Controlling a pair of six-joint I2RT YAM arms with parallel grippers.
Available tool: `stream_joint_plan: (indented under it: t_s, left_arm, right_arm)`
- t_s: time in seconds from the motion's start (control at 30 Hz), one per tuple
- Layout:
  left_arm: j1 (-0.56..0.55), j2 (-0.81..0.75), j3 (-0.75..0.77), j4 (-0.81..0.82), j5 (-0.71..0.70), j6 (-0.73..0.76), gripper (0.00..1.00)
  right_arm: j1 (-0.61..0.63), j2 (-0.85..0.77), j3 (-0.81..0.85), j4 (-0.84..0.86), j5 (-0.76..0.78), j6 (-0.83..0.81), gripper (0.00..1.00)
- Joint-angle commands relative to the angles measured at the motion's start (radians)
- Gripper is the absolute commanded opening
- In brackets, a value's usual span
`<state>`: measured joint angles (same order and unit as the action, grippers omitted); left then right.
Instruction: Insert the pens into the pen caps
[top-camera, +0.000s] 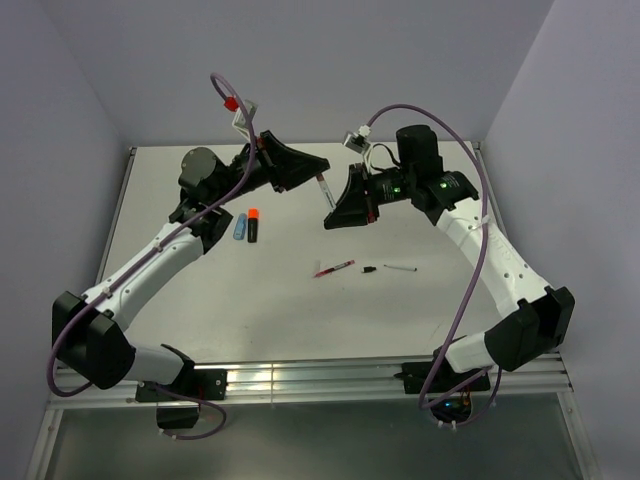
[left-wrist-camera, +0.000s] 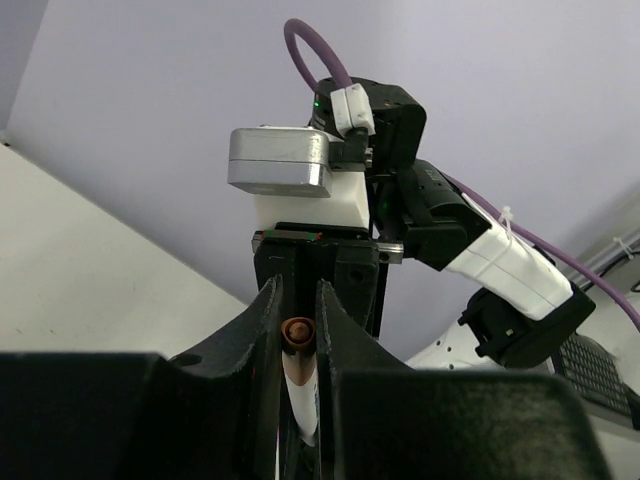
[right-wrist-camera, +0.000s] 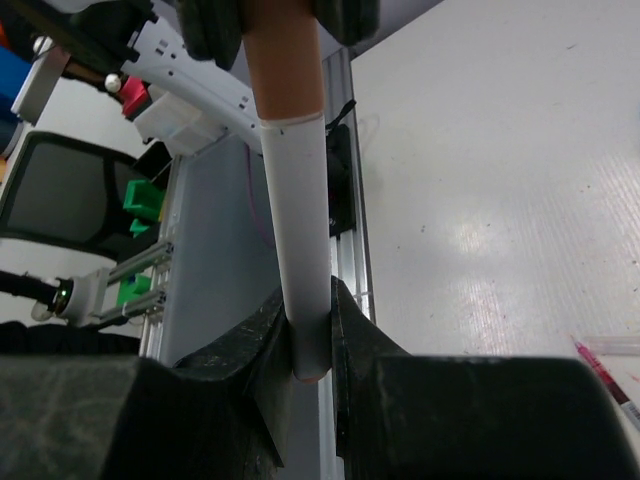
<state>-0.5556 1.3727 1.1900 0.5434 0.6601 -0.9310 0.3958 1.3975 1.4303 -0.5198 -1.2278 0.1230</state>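
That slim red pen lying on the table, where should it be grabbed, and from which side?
Grip the red pen at mid-barrel, coming straight down from above, jaws across its width. It lies flat and slanted with bare table along both long sides; the small black cap sits just off its right end.

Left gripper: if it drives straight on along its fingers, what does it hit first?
Probably the right gripper. The left wrist view shows it directly beyond the left gripper, and both are shut on the same white pen. The gap between them is unclear.
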Motion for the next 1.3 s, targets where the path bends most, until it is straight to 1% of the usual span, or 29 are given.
stream_joint_plan:
  t_s: [0.0,0.1,0.17,0.2,0.23,0.27,0.3,0.37,0.4,0.5,0.7,0.8,0.83,1.0,1.03,1.07,1.13,1.27]
  left_arm:
    - [-0.061,0.037,-0.021,-0.186,0.403,0.029,0.0]
    - [-0.061,0.035,-0.044,-0.134,0.36,-0.026,0.0]
    - [-0.06,0.042,-0.043,-0.148,0.319,-0.049,0.0]
    - [-0.061,0.043,-0.04,-0.149,0.27,-0.066,0.0]
    - [-0.061,0.046,-0.033,-0.189,0.245,-0.069,0.0]
    - [-0.061,0.048,-0.015,-0.219,0.213,-0.084,0.0]
    - [-0.06,0.049,-0.012,-0.229,0.169,-0.109,0.0]
    - [-0.06,0.058,-0.006,-0.221,0.138,-0.164,0.0]
    - [-0.061,0.06,-0.001,-0.22,0.128,-0.17,0.0]
    - [-0.075,0.068,0.028,-0.247,0.101,-0.17,0.0]
    - [-0.084,0.06,0.022,-0.281,0.139,-0.12,0.0]
    - [-0.079,0.063,-0.004,-0.214,0.234,-0.108,0.0]
    - [-0.079,0.066,-0.007,-0.2,0.258,-0.103,0.0]
    - [-0.078,0.083,0.019,-0.256,0.335,-0.032,0.0]
    - [-0.081,0.083,0.022,-0.275,0.341,-0.011,0.0]
    - [-0.079,0.083,0.02,-0.287,0.345,-0.002,0.0]
    - [-0.079,0.078,0.019,-0.315,0.352,0.021,0.0]
    - [-0.081,0.081,0.023,-0.342,0.374,0.037,0.0]
  right_arm:
    - [-0.051,0.008,0.142,0.216,0.007,-0.017,0.0]
    - [-0.048,0.005,0.139,0.218,0.04,-0.013,0.0]
    - [-0.043,-0.002,0.134,0.222,0.108,-0.008,0.0]
    - [-0.032,-0.005,0.131,0.225,0.137,-0.006,0.0]
    - [-0.028,-0.014,0.13,0.227,0.163,-0.005,0.0]
    - [-0.022,-0.017,0.131,0.234,0.221,-0.002,0.0]
    - [-0.017,-0.02,0.133,0.239,0.244,0.01,0.0]
    - [-0.014,-0.022,0.143,0.25,0.289,0.024,0.0]
    - [-0.014,-0.019,0.15,0.25,0.328,0.027,0.0]
    - [-0.014,-0.011,0.171,0.25,0.367,0.032,0.0]
    - [-0.018,0.008,0.209,0.239,0.372,0.004,0.0]
    - [-0.032,0.014,0.237,0.23,0.298,-0.032,0.0]
    - [-0.034,0.023,0.246,0.221,0.245,-0.042,0.0]
    - [-0.04,0.046,0.301,0.17,0.172,-0.108,0.0]
    - [-0.04,0.049,0.311,0.153,0.168,-0.112,0.0]
    - [-0.041,0.054,0.323,0.141,0.171,-0.159,0.0]
    - [-0.041,0.058,0.332,0.112,0.168,-0.196,0.0]
    - [-0.043,0.063,0.354,0.081,0.172,-0.24,0.0]
